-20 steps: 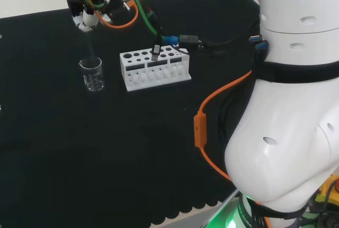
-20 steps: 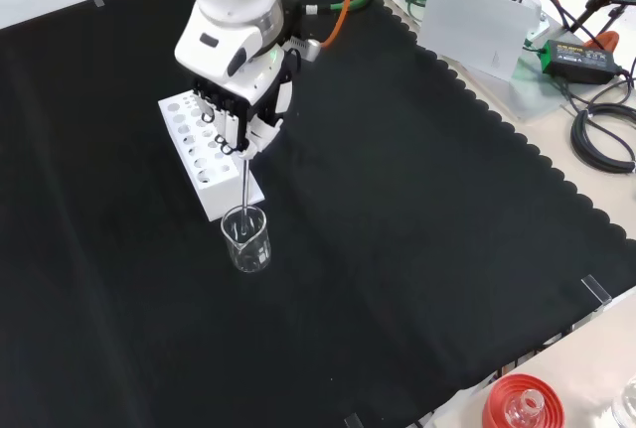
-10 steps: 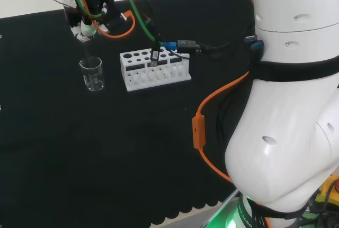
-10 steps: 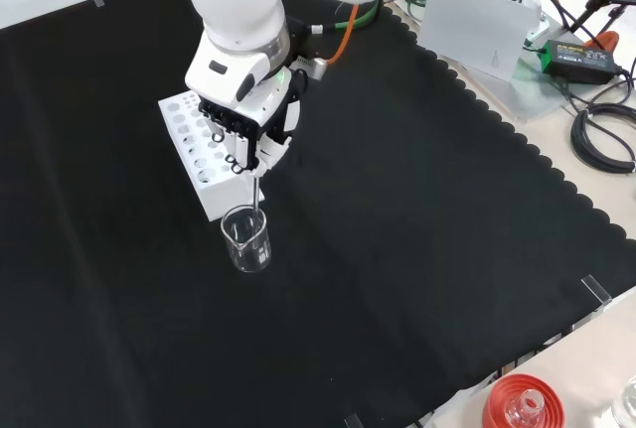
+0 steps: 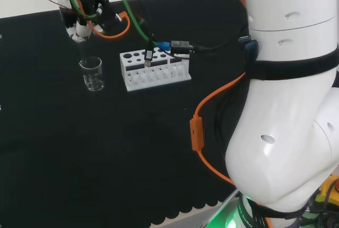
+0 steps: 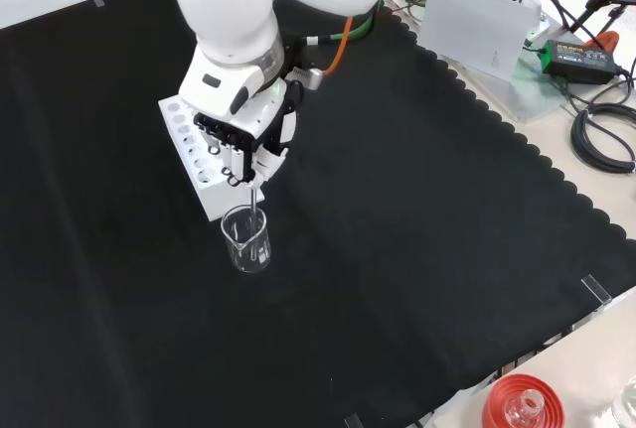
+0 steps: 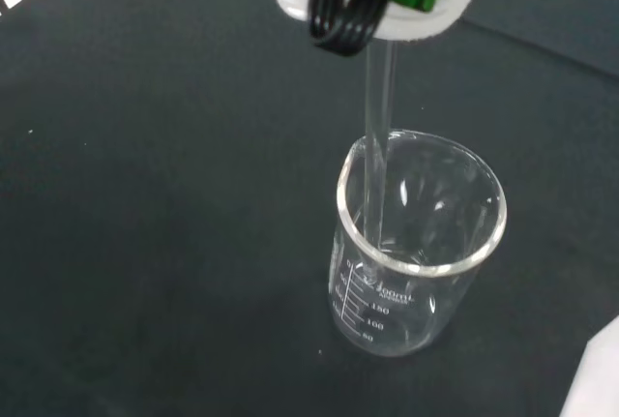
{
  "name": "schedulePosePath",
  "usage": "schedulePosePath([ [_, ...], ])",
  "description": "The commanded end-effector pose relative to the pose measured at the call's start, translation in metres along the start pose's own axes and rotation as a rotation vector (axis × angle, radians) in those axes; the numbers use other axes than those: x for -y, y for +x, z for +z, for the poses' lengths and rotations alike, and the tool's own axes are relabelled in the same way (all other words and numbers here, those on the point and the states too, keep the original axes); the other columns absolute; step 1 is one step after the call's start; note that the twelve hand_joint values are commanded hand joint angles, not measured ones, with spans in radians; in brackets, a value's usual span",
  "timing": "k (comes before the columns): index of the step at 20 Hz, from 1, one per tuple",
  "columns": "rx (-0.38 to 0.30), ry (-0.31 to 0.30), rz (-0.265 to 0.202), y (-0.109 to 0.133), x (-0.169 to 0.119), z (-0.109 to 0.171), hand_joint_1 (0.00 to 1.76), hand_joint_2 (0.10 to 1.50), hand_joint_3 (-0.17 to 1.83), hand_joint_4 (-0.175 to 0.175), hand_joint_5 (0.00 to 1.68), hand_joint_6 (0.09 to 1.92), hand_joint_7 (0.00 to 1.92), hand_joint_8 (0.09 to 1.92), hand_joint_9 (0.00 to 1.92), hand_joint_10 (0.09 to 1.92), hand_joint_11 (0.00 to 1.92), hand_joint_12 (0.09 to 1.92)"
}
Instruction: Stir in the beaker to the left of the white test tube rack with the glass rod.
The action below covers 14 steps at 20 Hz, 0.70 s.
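The black and white hand point(image 6: 248, 145) hangs over the desk point(image 6: 417, 249), whose matte black cloth has a scalloped edge, and its fingers are curled round the top of the glass rod point(image 7: 379, 127), pinching it upright. The rod is a thin, clear, straight cylinder; in the wrist view it drops from the hand past the rim of the beaker point(image 7: 418, 243), and its lower end sits inside, close to the wall on one side. The beaker is a small clear cylinder with a rolled lip and printed white graduation marks on its side; whether it holds any liquid cannot be told. It stands upright on the cloth, in the head view just to the left of the white test tube rack point(image 5: 154, 71), and in the front view just below the rack's near end. The rack is a blocky opaque white plastic piece with rows of round holes in its top and slots along its side. Orange and green cables point(image 5: 108, 24) loop round the hand in the head view, and a red ribbed ring point(image 6: 520, 403) lies at the front view's lower edge, off the cloth
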<state>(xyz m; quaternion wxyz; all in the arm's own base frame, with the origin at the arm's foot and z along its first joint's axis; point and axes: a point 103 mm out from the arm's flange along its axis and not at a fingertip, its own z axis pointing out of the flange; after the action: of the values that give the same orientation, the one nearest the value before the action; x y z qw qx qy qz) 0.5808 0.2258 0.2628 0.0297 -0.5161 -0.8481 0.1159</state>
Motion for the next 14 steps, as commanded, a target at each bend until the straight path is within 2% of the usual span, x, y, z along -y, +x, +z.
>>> schedulePosePath([
  [1,0.009,0.005,0.0,-0.007,-0.013,0.001,1.32,0.74,0.52,-0.175,1.17,0.55,1.34,0.75,1.86,0.21,1.58,0.69],
  [8,-0.041,0.011,0.016,-0.054,-0.013,0.002,1.32,0.74,0.52,-0.175,1.16,0.56,1.34,0.75,1.86,0.21,1.58,0.69],
  [14,-0.045,-0.008,0.041,-0.073,0.002,-0.002,1.32,0.75,0.52,-0.175,1.16,0.56,1.34,0.75,1.86,0.21,1.59,0.69],
])
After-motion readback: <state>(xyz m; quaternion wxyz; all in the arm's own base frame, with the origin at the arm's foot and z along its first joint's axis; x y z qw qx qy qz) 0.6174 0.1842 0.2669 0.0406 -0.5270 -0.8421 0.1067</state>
